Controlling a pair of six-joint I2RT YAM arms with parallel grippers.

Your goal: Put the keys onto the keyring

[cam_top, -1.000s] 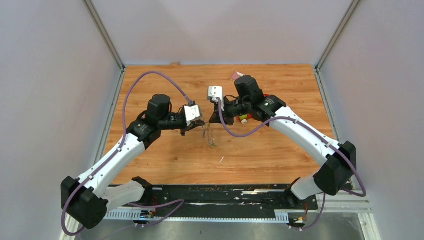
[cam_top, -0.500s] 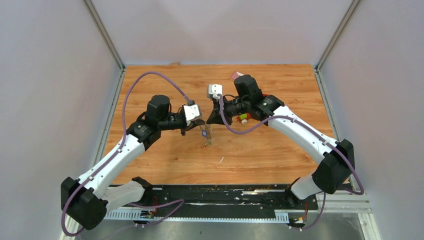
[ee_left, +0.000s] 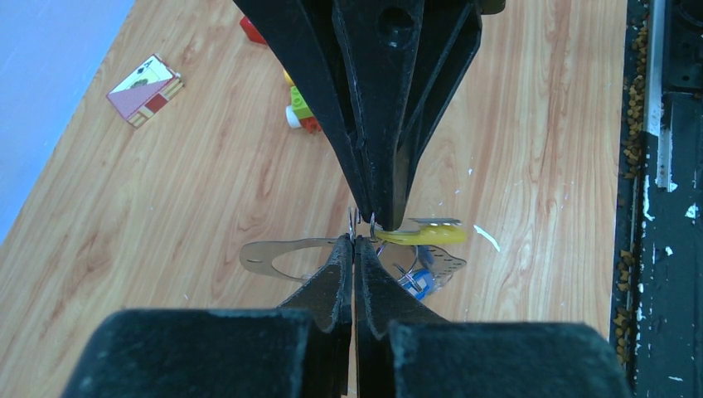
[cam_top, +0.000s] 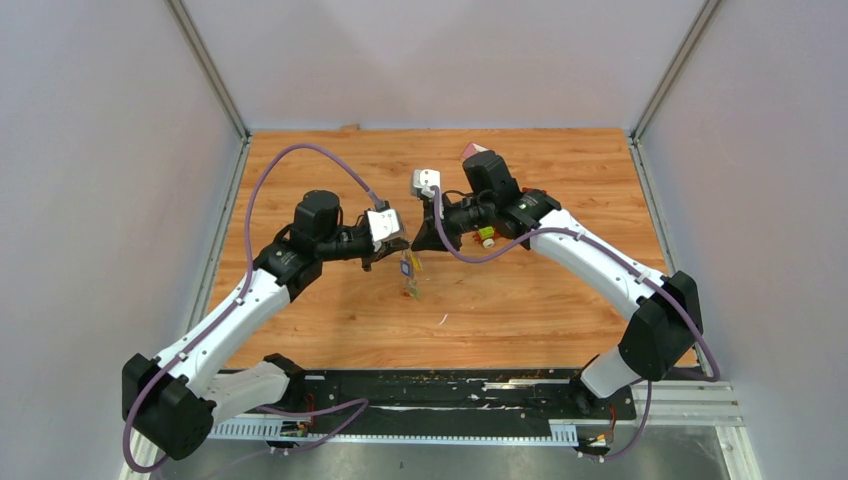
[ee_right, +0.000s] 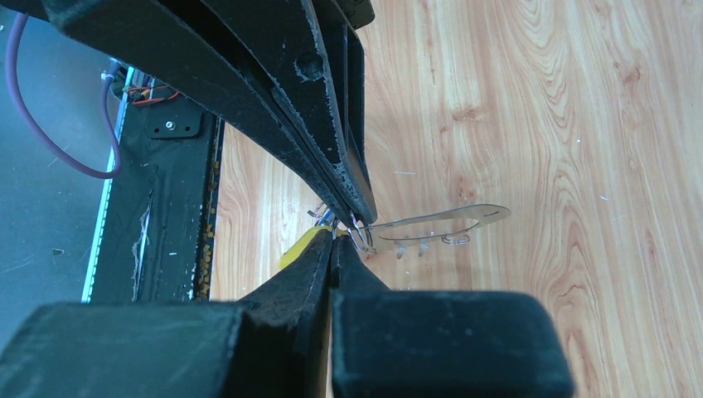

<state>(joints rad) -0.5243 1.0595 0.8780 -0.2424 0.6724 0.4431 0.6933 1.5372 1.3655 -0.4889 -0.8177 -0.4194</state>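
Looks like mid-threading. Pinches the keyring [ee_left: 264, 259] in the tightly closed jaws of the left gripper [ee_left: 354, 249], aloft over the table [ee_left: 191, 191], midway between the arms. Clamps the jaws of the right gripper [ee_right: 333, 242] together too, seemingly on the small wire loop of the yellow-tagged key [ee_left: 423, 236], nose to nose with the left. Cannot tell whether already hooked on or merely pressed against the rim; shows only something yellow, a blue tag and flat metal pieces dangling underneath. Next, probably: hold the left firm, work the wire loop round the rim with the right in tiny moves, and avoid twisting the pair apart.
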